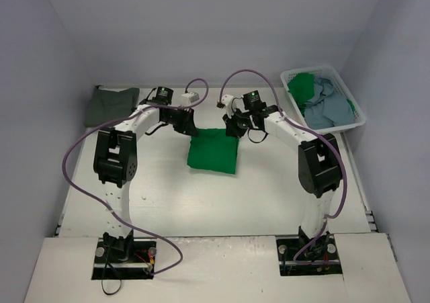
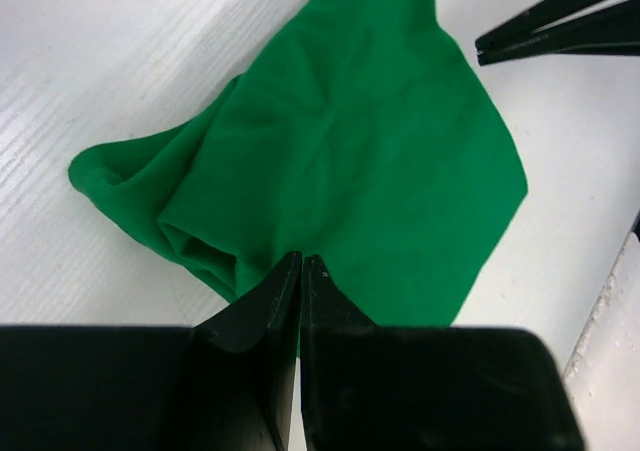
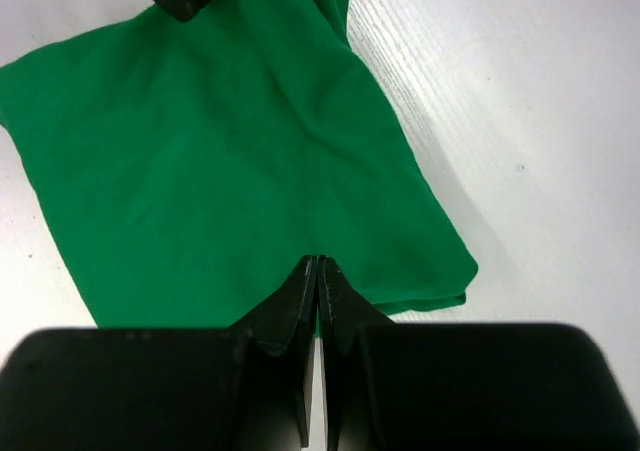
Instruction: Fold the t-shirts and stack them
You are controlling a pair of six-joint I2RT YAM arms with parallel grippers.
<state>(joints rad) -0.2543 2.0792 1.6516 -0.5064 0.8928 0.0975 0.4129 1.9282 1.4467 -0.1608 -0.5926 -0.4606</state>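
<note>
Inside the white basket (image 1: 355,112) at the far right of the bench (image 1: 262,202): a crumpled green shirt (image 1: 302,87) against a heap of light blue shirt (image 1: 329,109), filling it to the rim. Outside it, at mid-bench: a folded green t-shirt (image 1: 213,152), its far edge held up off the bench. Pinched at its far edge by the left hand (image 2: 302,261) and the right hand (image 3: 318,263), each pressed together on the cloth. At the far left corner: a dark grey-olive shirt (image 1: 111,105), folded.
</note>
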